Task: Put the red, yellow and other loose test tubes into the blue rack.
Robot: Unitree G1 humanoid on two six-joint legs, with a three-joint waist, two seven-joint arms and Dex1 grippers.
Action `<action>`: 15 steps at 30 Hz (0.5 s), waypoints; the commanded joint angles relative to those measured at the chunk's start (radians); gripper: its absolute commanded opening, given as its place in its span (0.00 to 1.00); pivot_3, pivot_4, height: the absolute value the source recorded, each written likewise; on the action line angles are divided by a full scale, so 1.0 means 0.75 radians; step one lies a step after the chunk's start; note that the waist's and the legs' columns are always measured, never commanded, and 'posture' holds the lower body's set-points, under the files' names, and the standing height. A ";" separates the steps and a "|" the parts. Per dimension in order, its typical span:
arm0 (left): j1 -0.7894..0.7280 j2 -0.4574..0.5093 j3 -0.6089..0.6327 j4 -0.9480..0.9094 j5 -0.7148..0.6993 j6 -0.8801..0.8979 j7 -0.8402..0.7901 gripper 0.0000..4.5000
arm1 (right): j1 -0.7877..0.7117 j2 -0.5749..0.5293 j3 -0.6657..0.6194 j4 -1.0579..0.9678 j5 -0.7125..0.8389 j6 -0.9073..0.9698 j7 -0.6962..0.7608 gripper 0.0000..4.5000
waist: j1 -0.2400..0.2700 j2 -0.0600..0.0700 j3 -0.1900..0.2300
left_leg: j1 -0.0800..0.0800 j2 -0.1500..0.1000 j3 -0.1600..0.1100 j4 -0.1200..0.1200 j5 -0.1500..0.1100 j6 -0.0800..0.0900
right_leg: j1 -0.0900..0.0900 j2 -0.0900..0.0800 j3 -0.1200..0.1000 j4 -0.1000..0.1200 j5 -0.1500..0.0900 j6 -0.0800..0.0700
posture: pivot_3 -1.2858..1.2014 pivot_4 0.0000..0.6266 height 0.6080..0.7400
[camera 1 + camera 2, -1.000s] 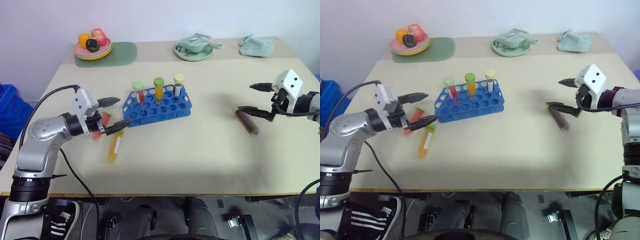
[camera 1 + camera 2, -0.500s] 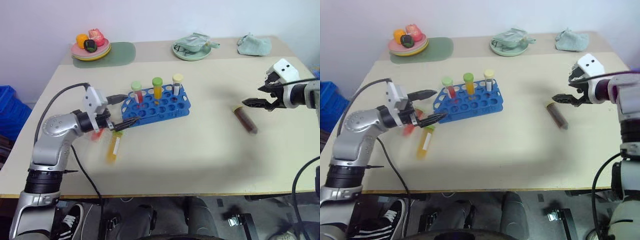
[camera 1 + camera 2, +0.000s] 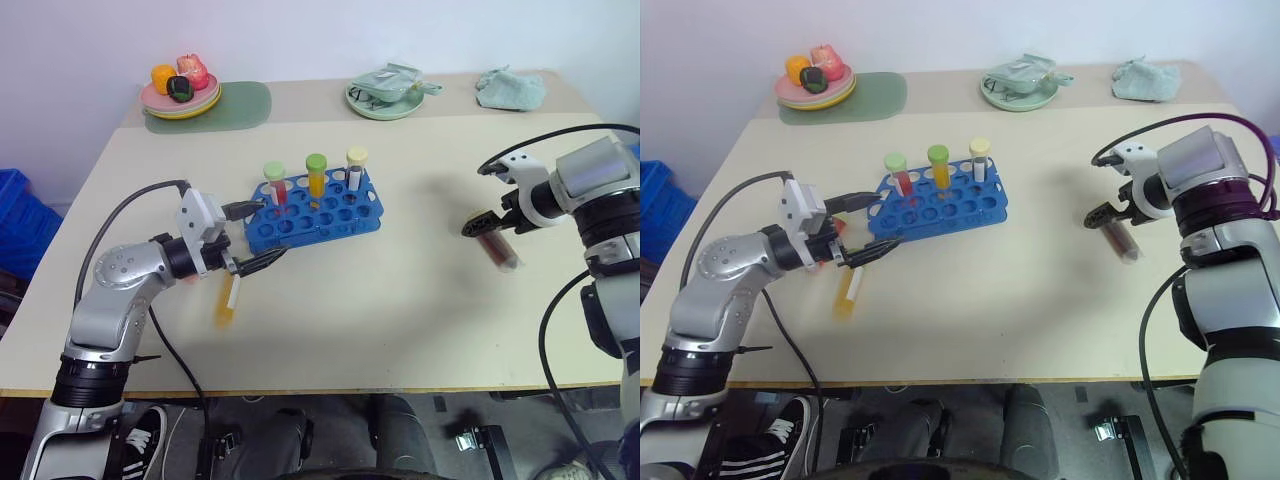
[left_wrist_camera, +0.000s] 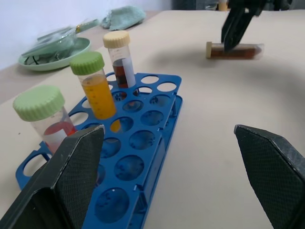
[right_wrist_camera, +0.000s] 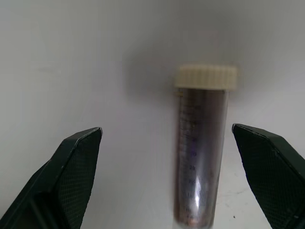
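The blue rack (image 3: 318, 218) stands mid-table with three capped tubes upright in its back row. A yellow-orange loose tube (image 3: 229, 296) lies in front of the rack's left end. A red loose tube (image 3: 839, 228) is mostly hidden behind my left gripper (image 3: 260, 235), which is open, level and pointing at the rack's left end. A dark red-brown tube with a pale-yellow cap (image 3: 497, 248) lies on the table at the right. My right gripper (image 3: 479, 198) points down just above it, open. In the right wrist view the tube (image 5: 200, 152) lies between the fingers, nearer one of them.
At the back of the table are a plate of fruit (image 3: 184, 96) on a green mat (image 3: 243, 106), a green dish (image 3: 386, 96) and a crumpled cloth (image 3: 512, 88). A blue crate (image 3: 15, 215) sits on the floor beyond the table's left edge.
My right gripper has tipped from level to pointing down and has sunk over the dark tube. My left gripper has edged toward the rack. The tubes have stayed put.
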 commanded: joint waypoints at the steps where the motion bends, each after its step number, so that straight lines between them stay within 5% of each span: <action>1: 0.036 0.002 0.035 -0.086 -0.023 0.007 0.034 0.99 | -0.056 0.009 -0.023 0.070 -0.046 -0.070 -0.076 1.00 | -0.003 0.000 0.000 | 0.000 0.000 0.001 0.000 0.000 0.000 | 0.000 0.000 0.000 0.000 0.000 0.000 | 0.52 0.24 1.00; 15: 0.122 0.057 0.089 -0.204 -0.054 0.062 0.080 0.99 | -0.102 0.130 -0.066 0.366 -0.101 -0.289 -0.171 1.00 | -0.011 0.000 0.000 | 0.002 0.002 0.005 -0.004 0.000 0.000 | -0.001 0.001 0.002 0.000 0.000 -0.001 | 0.52 0.24 1.00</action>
